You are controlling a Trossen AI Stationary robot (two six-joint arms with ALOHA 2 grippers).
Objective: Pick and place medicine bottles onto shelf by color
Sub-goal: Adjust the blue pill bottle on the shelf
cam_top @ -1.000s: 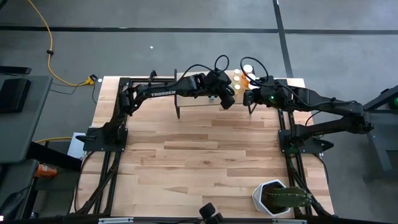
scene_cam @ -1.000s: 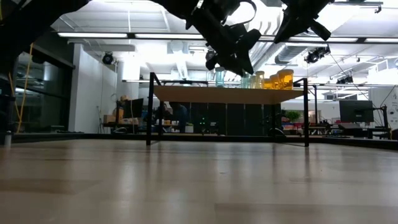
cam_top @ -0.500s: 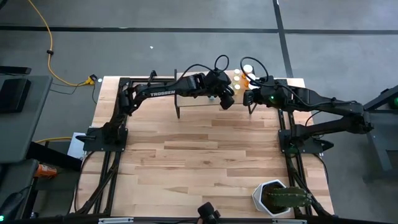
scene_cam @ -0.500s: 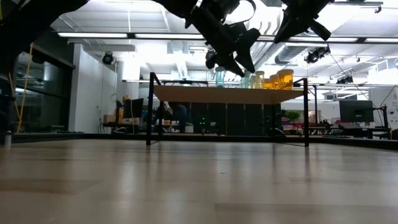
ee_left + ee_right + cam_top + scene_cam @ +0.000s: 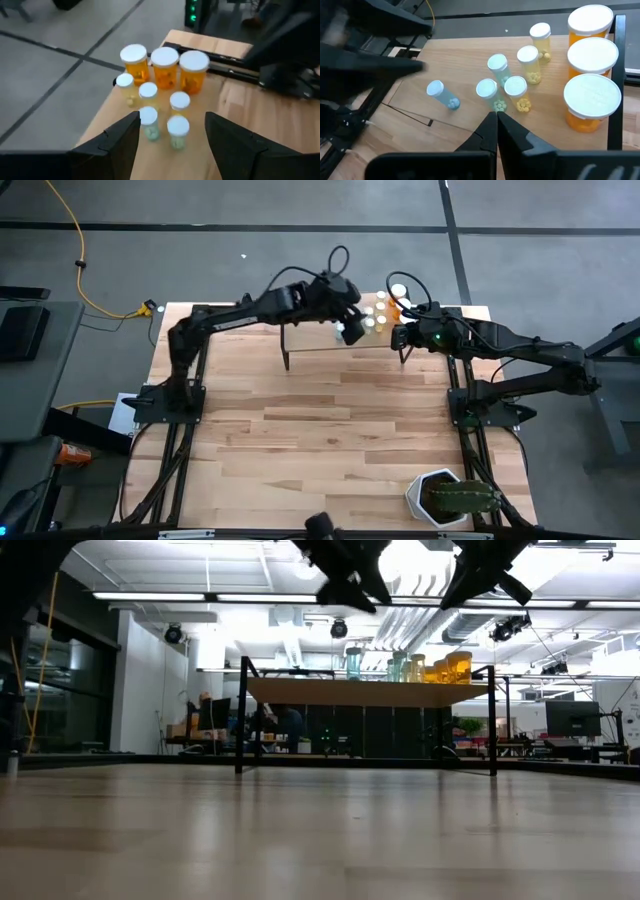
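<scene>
A: How are the tools found?

B: The left tool is spread wide and empty above the light-wood shelf; the right tool is pressed closed.

A: And the medicine bottles?

B: Smooth translucent cylinders with round white caps are clustered upright at the shelf's end.

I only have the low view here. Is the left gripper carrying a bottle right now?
Observer: No. The left gripper is open and empty, hanging above the small bottles on the shelf.
Operator: How many big orange ones are up there?
Observer: Three large orange bottles, white-capped, standing in a row.
Operator: And the right gripper?
Observer: The right gripper is shut on nothing, pointing toward the cluster of small bottles.
</scene>
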